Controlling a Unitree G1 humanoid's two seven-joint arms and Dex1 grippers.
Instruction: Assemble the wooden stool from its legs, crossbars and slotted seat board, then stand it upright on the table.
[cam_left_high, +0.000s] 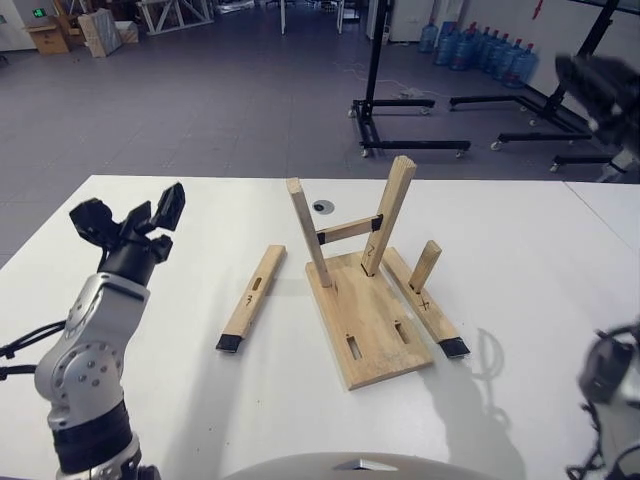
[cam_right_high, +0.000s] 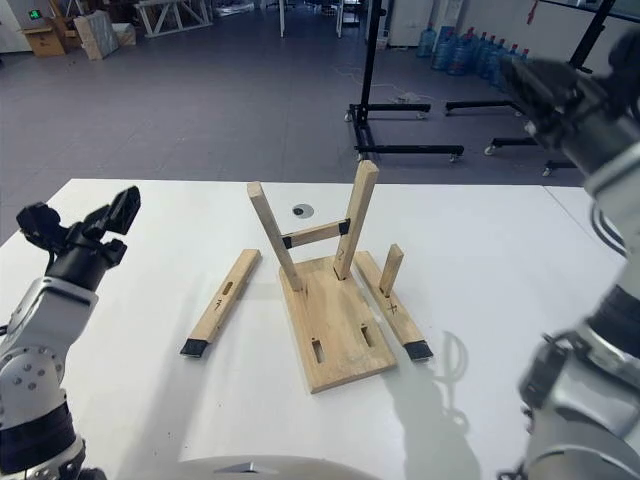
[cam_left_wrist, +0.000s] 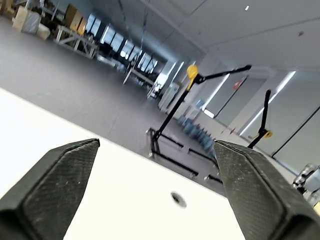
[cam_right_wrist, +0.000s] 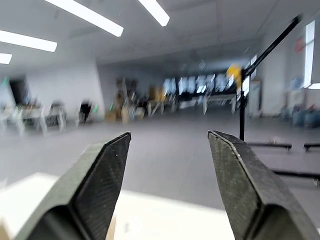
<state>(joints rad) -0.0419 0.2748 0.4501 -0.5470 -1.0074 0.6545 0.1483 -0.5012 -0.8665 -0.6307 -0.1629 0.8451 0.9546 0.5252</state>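
Note:
The slotted seat board (cam_left_high: 375, 340) lies flat mid-table. Two legs stand in it, the left leg (cam_left_high: 309, 232) and the right leg (cam_left_high: 388, 214), joined by a crossbar (cam_left_high: 349, 230). A third leg (cam_left_high: 423, 303) lies along the board's right side with a short crossbar (cam_left_high: 425, 266) sticking up from it. A fourth leg (cam_left_high: 253, 297) lies flat left of the board. My left gripper (cam_left_high: 128, 214) hovers open above the table's left part, well left of the loose leg. My right gripper (cam_right_high: 545, 85) is raised high at the far right, open and empty.
The white table (cam_left_high: 520, 250) has a small round hole (cam_left_high: 321, 207) behind the stool. Its far edge runs behind the parts. Black wheeled stands (cam_left_high: 410, 120) and water bottles (cam_left_high: 480, 45) are on the floor beyond.

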